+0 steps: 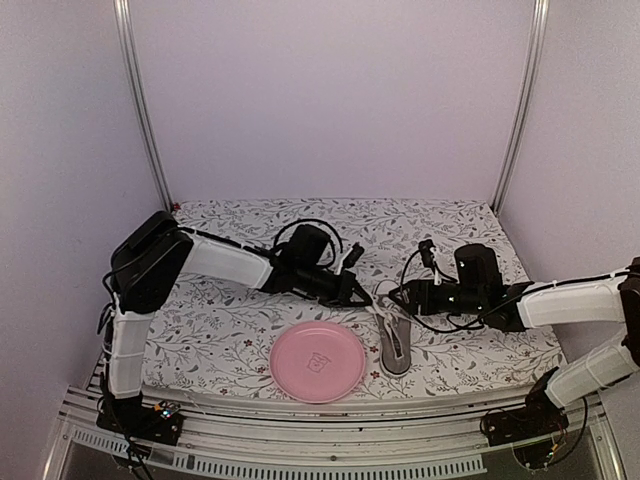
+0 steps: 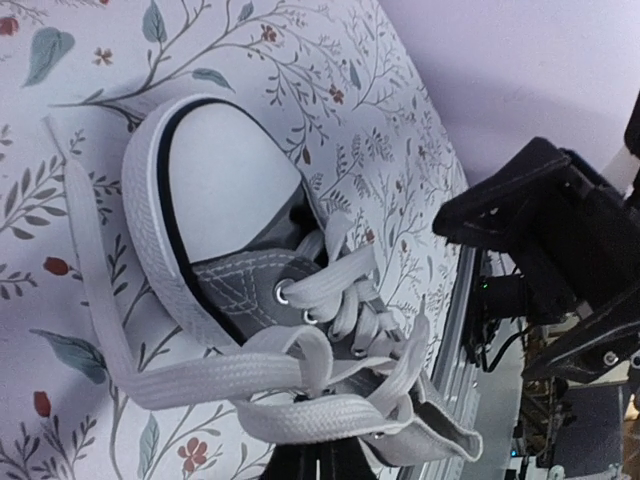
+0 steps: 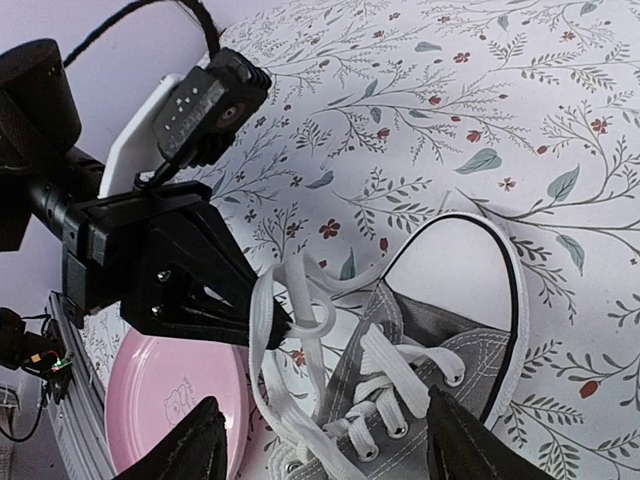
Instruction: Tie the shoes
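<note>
Right wrist view: the left jaws are closed and pinch a white lace (image 3: 262, 350) beside the tongue of the shoe (image 3: 440, 325), as far as the tips show. The right jaws stand wide apart over the shoe's laced part, holding nothing. On the desk (image 1: 220, 330), the shoe lies just right of the plate (image 1: 295, 360).

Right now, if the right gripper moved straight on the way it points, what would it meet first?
Most likely the white laces on top of the shoe, which lie directly ahead of the open right gripper. Just behind them is the left gripper, shut on a lace. Depth is unclear.
</note>
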Controlling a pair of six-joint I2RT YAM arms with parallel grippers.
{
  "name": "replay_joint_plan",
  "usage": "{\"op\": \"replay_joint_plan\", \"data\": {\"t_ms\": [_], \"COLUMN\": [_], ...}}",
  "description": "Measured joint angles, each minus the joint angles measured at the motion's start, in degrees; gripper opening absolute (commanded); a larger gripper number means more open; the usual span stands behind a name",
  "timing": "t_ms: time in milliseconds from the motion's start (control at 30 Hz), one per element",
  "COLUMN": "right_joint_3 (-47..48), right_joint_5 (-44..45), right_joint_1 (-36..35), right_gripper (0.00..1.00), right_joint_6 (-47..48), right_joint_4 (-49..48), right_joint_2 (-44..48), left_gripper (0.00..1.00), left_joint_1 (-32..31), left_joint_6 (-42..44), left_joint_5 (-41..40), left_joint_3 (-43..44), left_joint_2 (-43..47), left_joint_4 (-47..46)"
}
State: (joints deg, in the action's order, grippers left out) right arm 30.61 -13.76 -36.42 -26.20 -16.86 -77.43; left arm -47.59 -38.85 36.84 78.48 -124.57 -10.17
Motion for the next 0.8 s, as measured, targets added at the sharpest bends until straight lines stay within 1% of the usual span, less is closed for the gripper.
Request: {"op": "replay_joint_plan", "data": {"t_ms": [133, 233, 367, 567, 700, 800], "right_joint_3": [0.0, 0.6, 3.3, 6.1, 9.0, 12.3], "right_joint_5": [1.2, 1.5, 1.4, 0.8, 0.1, -0.2], "right_joint_1": [0.1, 0.1, 0.1, 0.1, 0.1, 0.1], "right_gripper": [0.74, 0.75, 0.75, 0.75, 0.7, 0.64], "right_joint_6": [0.8, 1.0, 1.4, 2.3, 3.5, 4.6], "right_joint_4": [2.0, 4.2, 6.4, 7.4, 8.6, 9.8], "right_joint_2": [0.3, 0.1, -1.8, -4.5, -7.1, -10.2], "left_gripper": [0.0, 0.0, 0.0, 0.0, 0.0, 0.0], "left_joint_1": [0.0, 0.0, 0.0, 0.0, -0.2, -0.4], "left_joint_6": [10.0, 16.6, 24.2, 33.3, 37.1, 38.5], "left_joint_5": [-1.2, -1.5, -1.4, -1.8, -2.8, -3.4], "left_joint_3": [5.1, 6.6, 7.0, 8.2, 9.6, 10.3], "left_joint_2": [1.1, 2.2, 3.1, 4.2, 4.9, 5.1], "left_joint_4": [13.4, 21.2, 29.1, 39.0, 43.3, 45.2]}}
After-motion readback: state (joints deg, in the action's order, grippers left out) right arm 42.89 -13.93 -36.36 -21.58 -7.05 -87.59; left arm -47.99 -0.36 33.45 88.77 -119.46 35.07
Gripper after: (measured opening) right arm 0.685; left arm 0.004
